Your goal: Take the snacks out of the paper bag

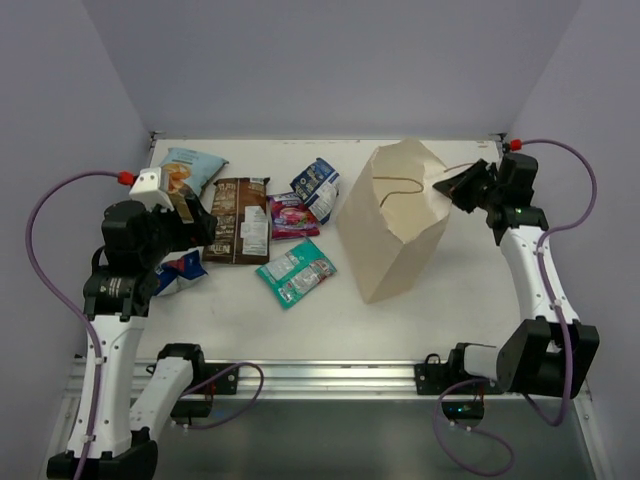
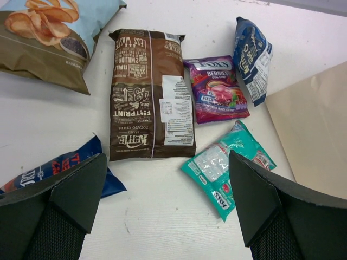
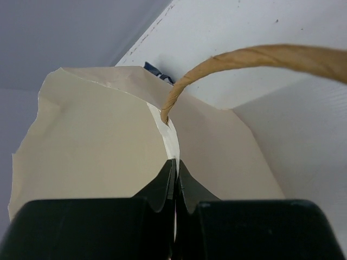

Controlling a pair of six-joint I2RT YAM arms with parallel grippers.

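Observation:
The paper bag (image 1: 392, 222) stands right of centre, mouth open, a cord handle (image 3: 244, 58) looping up. My right gripper (image 1: 445, 188) is shut on the bag's upper rim (image 3: 172, 142), its jaws pinching the paper edge. Six snacks lie on the table left of the bag: the light blue-and-tan chip bag (image 2: 49, 38), the long dark brown packet (image 2: 149, 97), the magenta-purple packet (image 2: 217, 92), a blue-and-white packet (image 2: 250, 54), the teal-green packet (image 2: 227, 168) and a second blue-and-white packet (image 2: 59, 168) partly behind my left finger. My left gripper (image 2: 165, 206) is open and empty above bare table between them.
The white table (image 1: 450, 310) is boxed in by grey walls at the back and sides, with a metal rail along the near edge (image 1: 330, 375). The bag's side (image 2: 314, 135) shows at the right of the left wrist view.

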